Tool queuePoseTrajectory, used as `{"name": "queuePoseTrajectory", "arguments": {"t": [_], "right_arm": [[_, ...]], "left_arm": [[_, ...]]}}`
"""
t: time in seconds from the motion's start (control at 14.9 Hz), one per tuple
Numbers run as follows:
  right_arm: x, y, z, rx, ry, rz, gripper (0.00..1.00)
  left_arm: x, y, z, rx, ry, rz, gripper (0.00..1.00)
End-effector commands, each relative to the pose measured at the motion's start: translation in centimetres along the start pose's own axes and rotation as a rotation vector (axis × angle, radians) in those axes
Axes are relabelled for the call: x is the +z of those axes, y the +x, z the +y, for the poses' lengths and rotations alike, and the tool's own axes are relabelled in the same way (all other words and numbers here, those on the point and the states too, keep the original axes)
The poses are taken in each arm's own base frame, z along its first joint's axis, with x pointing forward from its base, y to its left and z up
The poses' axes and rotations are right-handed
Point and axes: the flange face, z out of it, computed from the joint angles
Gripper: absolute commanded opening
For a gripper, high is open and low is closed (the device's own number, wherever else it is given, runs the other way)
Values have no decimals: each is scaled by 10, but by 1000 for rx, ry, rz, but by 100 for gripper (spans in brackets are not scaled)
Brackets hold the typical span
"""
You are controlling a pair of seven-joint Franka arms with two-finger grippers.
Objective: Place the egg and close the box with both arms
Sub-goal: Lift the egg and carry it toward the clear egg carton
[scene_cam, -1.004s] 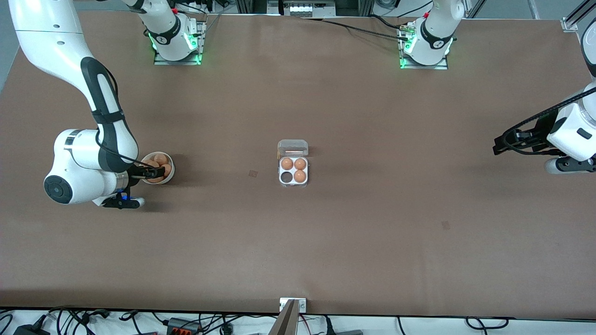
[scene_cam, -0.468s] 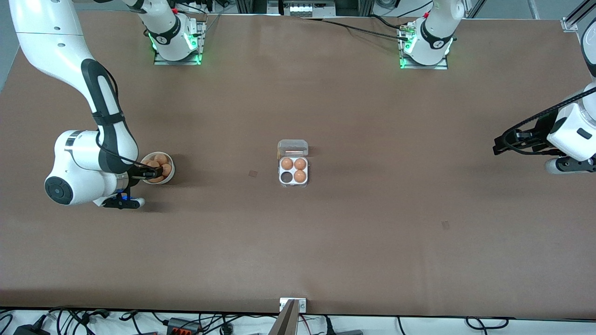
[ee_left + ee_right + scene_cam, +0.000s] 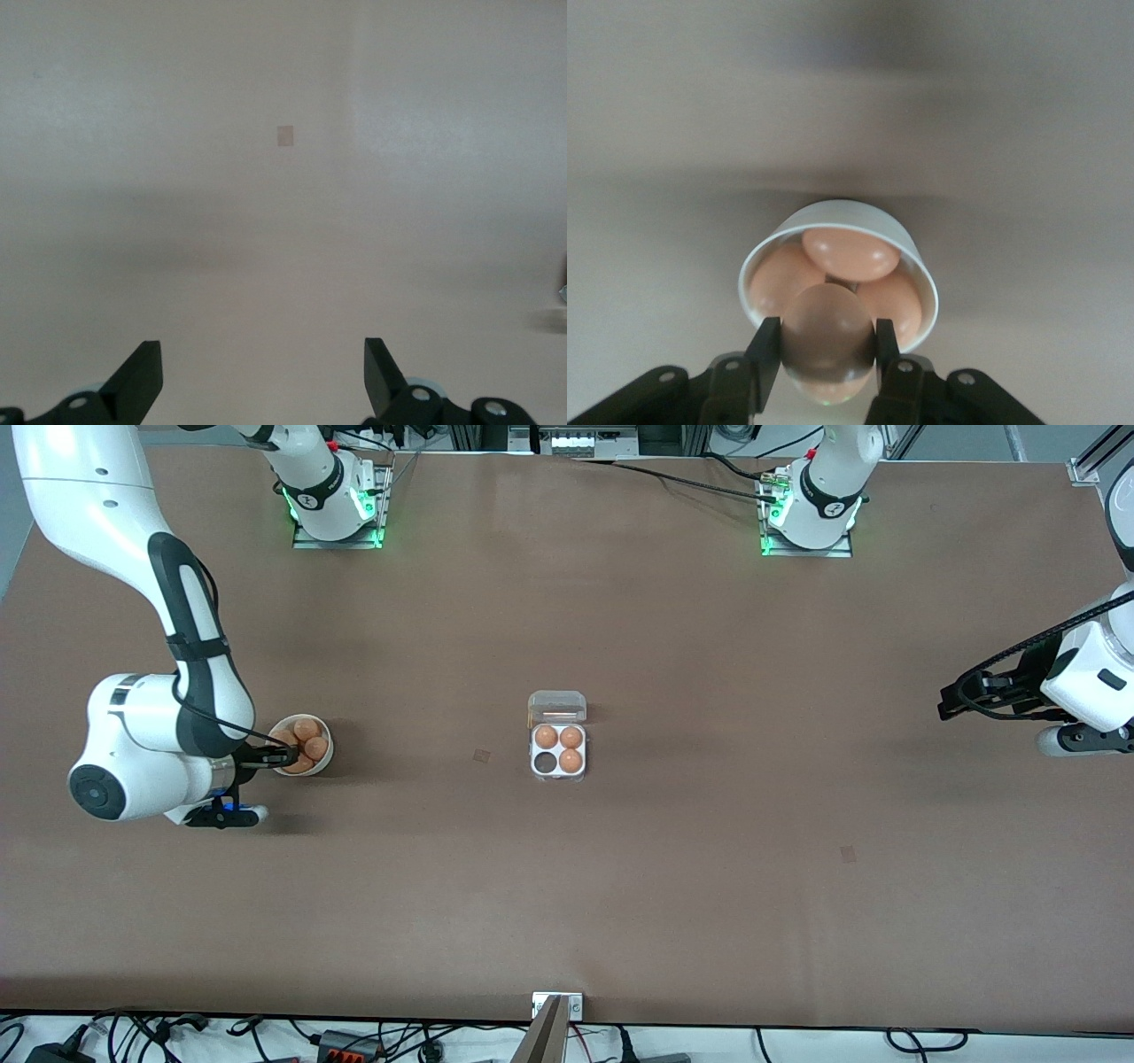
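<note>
- Right gripper [image 3: 285,756], black and two-fingered, sits over the round white bowl [image 3: 324,760] at the right arm's end of the table; its fingers [image 3: 765,350] are clamped on a small smooth orange-brown egg [image 3: 827,329], one pad on each side of the shell.
- That egg is held just above the bowl's opening, with more orange-brown eggs [image 3: 849,252] lying in the bowl beneath it.
- Left gripper [image 3: 263,376], also black with two fingers, hangs over bare brown tabletop [image 3: 709,886] at the left arm's end, its jaws spread wide with nothing between them; this arm waits.
- Small square clear-plastic egg box [image 3: 558,766] with a whitish base rests near the middle of the table, well apart from the bowl and from both grippers.
- Its hinged transparent lid [image 3: 557,707] is swung open and lies flat, farther from the front camera than the base.
- Three of the four cells hold orange-brown eggs [image 3: 570,760].
- One cell [image 3: 544,762] is dark and empty: the one nearer the front camera, toward the right arm's end.
- White arms with black joints rise from bases lit green at the table's edge.
</note>
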Motion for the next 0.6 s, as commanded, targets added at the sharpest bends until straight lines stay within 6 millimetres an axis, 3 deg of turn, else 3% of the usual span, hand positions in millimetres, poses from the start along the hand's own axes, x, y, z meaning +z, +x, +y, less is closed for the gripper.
{"name": "queuePoseTrajectory", "arguments": {"t": [0.0,0.33,0.54], "right_arm": [[-61,-10,-24,-79,-7,11,5],[-83,-13,-124,-252,53,141,5],[-80,-13,-185,-320,123,215,5]], "left_arm": [[-8,-3,-1,22,-3,11,100],[-8,-3,-1,22,-3,11,100],[-8,-3,-1,22,-3,11,100]]}}
